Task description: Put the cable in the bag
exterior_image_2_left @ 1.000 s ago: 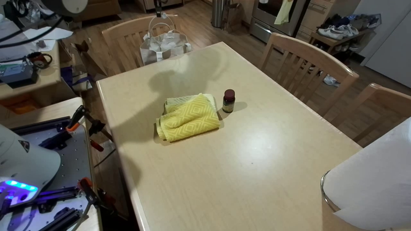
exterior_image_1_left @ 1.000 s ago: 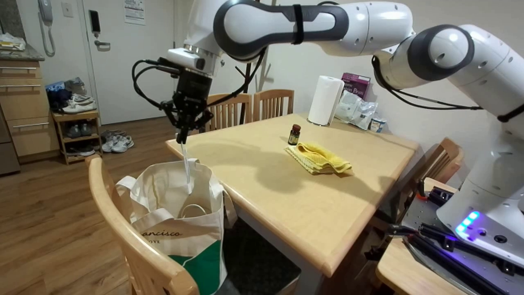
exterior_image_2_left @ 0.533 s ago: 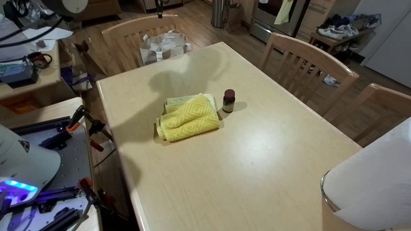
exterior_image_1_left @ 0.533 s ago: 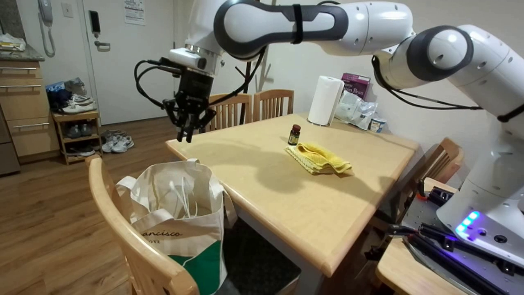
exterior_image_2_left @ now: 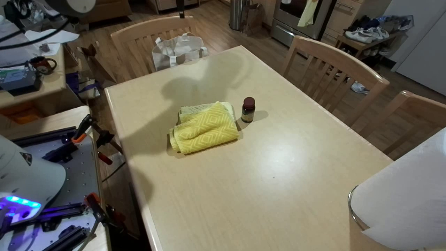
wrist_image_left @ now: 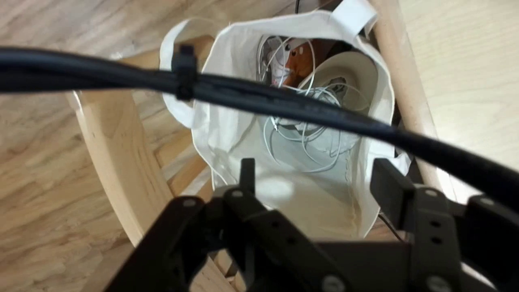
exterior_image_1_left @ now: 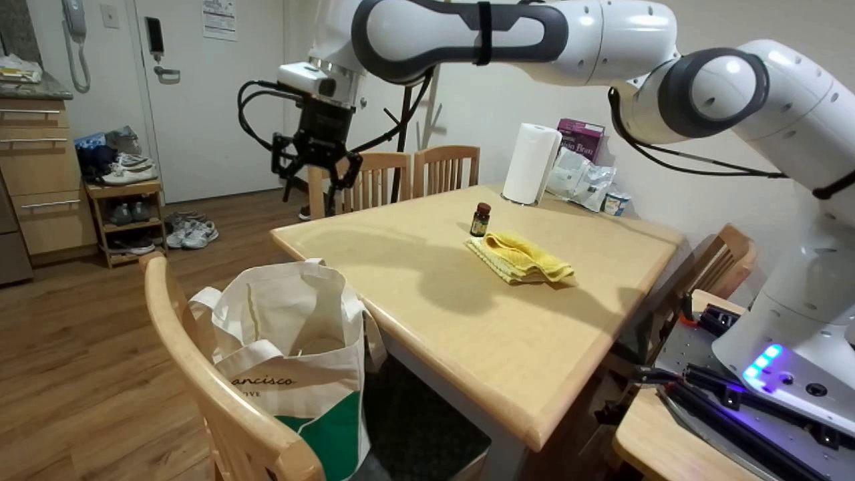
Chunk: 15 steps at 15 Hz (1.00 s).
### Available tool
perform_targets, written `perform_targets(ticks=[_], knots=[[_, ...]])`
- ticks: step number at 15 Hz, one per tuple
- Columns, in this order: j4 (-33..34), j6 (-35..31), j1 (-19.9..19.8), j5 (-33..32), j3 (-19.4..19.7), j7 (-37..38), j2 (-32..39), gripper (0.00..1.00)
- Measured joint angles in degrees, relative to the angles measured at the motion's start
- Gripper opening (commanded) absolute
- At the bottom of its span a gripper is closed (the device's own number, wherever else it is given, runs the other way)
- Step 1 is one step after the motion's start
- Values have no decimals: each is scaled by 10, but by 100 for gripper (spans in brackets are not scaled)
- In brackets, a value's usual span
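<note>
The white cable (wrist_image_left: 322, 169) lies in loose loops inside the canvas bag (wrist_image_left: 237, 117), seen from above in the wrist view. Part of it is covered there by the black robot lead crossing the picture. The bag (exterior_image_1_left: 294, 374) hangs together upright with its mouth spread, on the chair by the table corner; its far side also shows in an exterior view (exterior_image_2_left: 163, 60). Above the bag's mouth, clear of it, my gripper (exterior_image_1_left: 308, 199) stands open. Between its fingers (wrist_image_left: 247, 176) nothing is held. Only a tip of the gripper reaches the top edge in an exterior view.
A wooden chair back (exterior_image_1_left: 220, 374) curves close around the bag, and the table (exterior_image_1_left: 427, 347) edge borders its other side. On the table are yellow cloths (exterior_image_1_left: 524, 257), a small dark bottle (exterior_image_1_left: 480, 220) and a paper towel roll (exterior_image_1_left: 532, 164). Other items lie deep in the bag.
A second ago my gripper was shut on the cable, which hung into the bag. The jaws have opened, the cable has dropped inside, and the gripper has risen slightly towards the table.
</note>
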<state>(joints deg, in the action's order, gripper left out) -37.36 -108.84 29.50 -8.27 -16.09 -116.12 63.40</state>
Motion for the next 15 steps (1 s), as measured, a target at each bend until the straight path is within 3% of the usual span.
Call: perform_targets(ticks=[5,15], knots=[[27,0,-25,0,71,90,0,100],[6,23,-90,0,192,280,13,100]])
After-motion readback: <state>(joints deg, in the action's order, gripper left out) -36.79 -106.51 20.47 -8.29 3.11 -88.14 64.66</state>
